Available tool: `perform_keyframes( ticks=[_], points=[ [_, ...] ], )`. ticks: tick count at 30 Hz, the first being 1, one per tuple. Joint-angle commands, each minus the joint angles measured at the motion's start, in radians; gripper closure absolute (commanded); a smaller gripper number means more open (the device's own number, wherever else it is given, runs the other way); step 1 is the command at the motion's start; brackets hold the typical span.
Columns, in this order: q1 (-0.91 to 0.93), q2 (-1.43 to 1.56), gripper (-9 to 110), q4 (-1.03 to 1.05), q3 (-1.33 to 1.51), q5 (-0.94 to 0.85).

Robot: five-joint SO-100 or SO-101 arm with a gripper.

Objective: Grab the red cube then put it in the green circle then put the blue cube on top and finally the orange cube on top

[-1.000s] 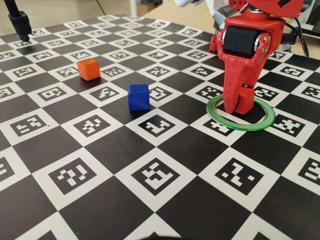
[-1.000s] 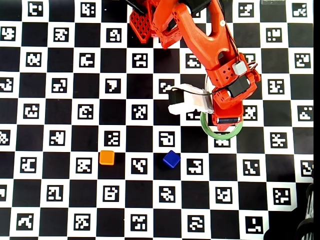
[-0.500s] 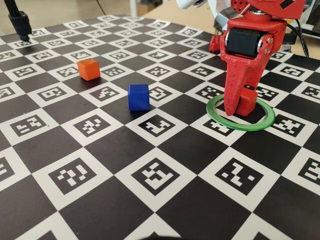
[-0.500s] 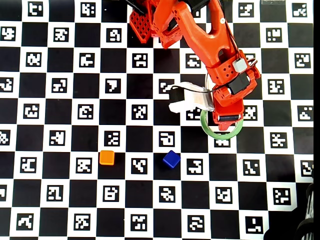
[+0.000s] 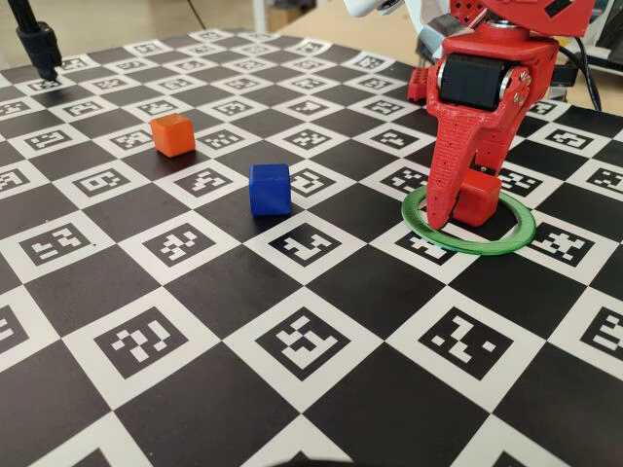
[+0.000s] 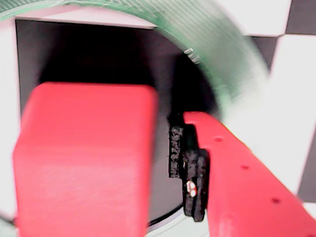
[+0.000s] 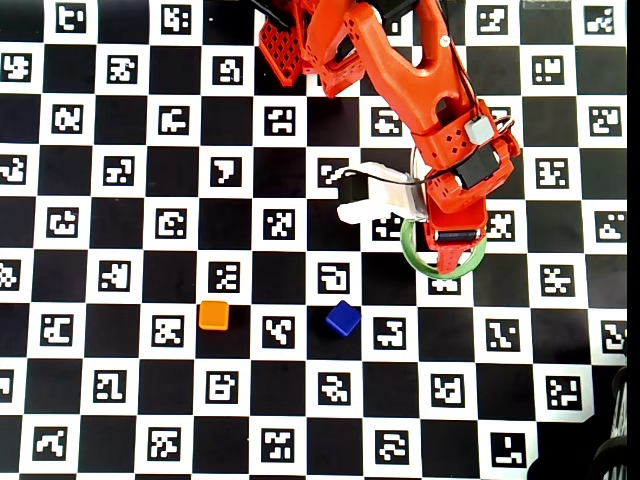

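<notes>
A red robot arm (image 7: 400, 80) reaches across a black-and-white checkerboard table (image 5: 195, 321) printed with square marker patterns. In the fixed view, its gripper (image 5: 456, 206) points downward over the green circle (image 5: 506, 236), a thin flat ring lying on the board at the right. The red cube (image 5: 478, 199) sits inside that ring, resting on the black square the ring encloses.

The wrist view shows the cube (image 6: 84, 158) large and close at the left, with the gripper's red finger (image 6: 237, 182) and its black pad to the right. A narrow dark gap separates pad and cube, so the jaws stand slightly apart and are not clamped on the cube. The curved green band of the ring (image 6: 217, 54) arcs behind them, blurred.

In the overhead view, the arm covers most of the ring (image 7: 420, 262), and the cube is hidden beneath the gripper (image 7: 452, 240). A white camera mount (image 7: 375, 197) sticks out to the left of the wrist.

The blue cube (image 5: 270, 189) rests on the board to the left of the ring, well apart from it. The orange cube (image 5: 172, 134) sits farther left and farther back. Both stand alone, untouched.

A black stand (image 5: 34, 39) rises at the far left corner.
</notes>
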Motion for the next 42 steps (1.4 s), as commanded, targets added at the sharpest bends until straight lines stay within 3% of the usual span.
perform_keyframes(
  ticks=[1, 13, 31, 42],
  points=[
    [-0.009, 0.095, 62, 0.023, -0.043, 0.011],
    [-0.011, 0.112, 61, 0.064, -0.091, 0.017],
    [-0.015, 0.127, 61, 0.337, -0.305, -0.011],
    [0.097, 0.129, 60, 0.515, -0.509, -0.083]
  ],
)
